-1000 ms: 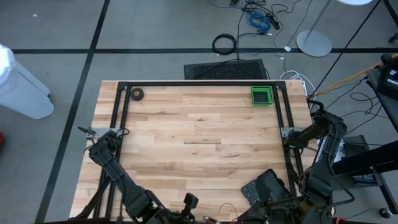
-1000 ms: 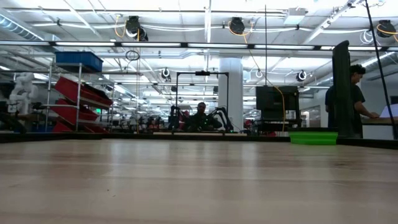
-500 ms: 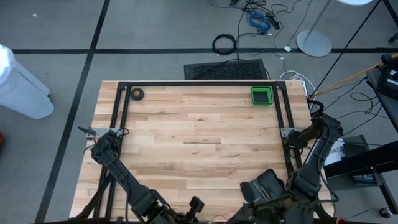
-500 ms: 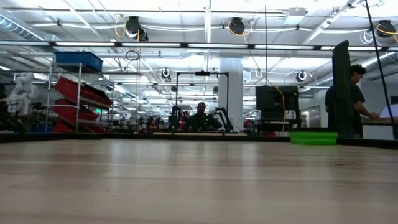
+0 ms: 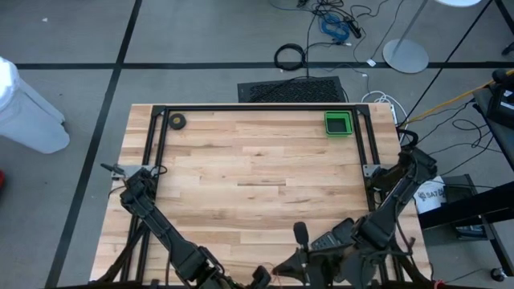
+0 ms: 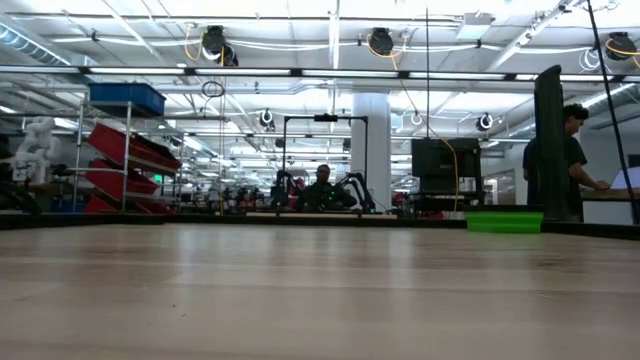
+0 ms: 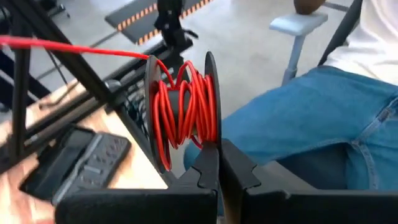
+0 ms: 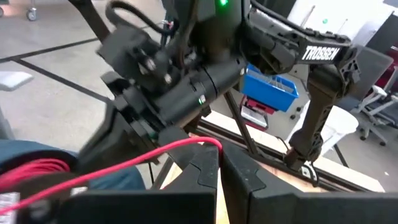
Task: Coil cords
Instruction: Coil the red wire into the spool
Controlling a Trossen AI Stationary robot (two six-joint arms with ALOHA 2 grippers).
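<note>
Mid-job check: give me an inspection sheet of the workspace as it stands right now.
Surface: wooden table, middle bare.
Job's things: red cord wound on black reel, one strand running off taut.
Clutter: green bin and small black roll at far corners.
Grippers: left tool shut on reel; right tool shut on red cord.
Cables: black cable ring on floor.
Surroundings: person standing beyond table.
</note>
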